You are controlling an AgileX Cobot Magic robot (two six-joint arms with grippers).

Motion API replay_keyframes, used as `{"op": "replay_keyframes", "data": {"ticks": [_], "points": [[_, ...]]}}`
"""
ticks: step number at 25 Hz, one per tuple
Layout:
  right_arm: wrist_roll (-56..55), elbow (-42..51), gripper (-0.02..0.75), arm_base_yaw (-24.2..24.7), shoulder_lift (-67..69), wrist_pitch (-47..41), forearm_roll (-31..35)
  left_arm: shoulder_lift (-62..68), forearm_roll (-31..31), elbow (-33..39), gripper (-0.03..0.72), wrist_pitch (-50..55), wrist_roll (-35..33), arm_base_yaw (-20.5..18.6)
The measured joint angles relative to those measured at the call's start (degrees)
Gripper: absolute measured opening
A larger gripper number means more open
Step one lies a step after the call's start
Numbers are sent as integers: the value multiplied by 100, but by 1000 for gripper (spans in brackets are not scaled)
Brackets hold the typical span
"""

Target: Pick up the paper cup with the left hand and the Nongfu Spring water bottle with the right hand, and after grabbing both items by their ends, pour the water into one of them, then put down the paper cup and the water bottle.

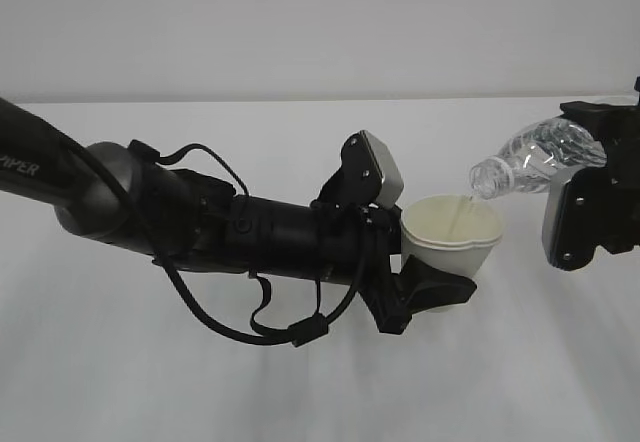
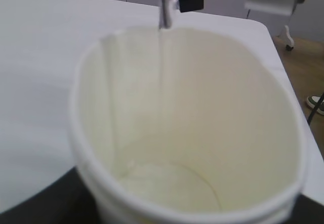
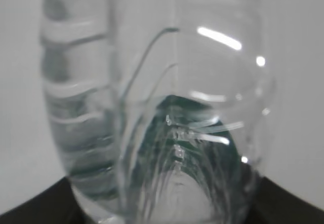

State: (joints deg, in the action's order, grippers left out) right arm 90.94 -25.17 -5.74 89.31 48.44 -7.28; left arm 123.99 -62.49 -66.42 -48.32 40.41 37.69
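Observation:
The white paper cup (image 1: 452,232) is held above the table, upright, with my left gripper (image 1: 435,280) shut on its lower part. To its right the clear ribbed Nongfu Spring water bottle (image 1: 535,157) is tilted, neck down-left over the cup's rim, and my right gripper (image 1: 592,147) is shut on its base end. A thin stream of water (image 1: 460,212) falls from the neck into the cup. The left wrist view looks into the cup (image 2: 202,107), with the stream (image 2: 163,16) entering and a little water (image 2: 167,188) at the bottom. The bottle (image 3: 162,107) fills the right wrist view.
A plain white table (image 1: 300,382) lies under both arms, with a white wall behind. The left arm (image 1: 200,222) with its cables stretches across the left half. The table's right edge (image 2: 283,67) and floor beyond show in the left wrist view.

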Motion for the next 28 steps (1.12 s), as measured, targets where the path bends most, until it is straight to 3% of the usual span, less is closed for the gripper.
{"op": "replay_keyframes", "data": {"ticks": [28], "points": [[0, 0, 407, 0, 0, 13, 0, 36, 0, 0, 452, -13, 0, 0]]}}
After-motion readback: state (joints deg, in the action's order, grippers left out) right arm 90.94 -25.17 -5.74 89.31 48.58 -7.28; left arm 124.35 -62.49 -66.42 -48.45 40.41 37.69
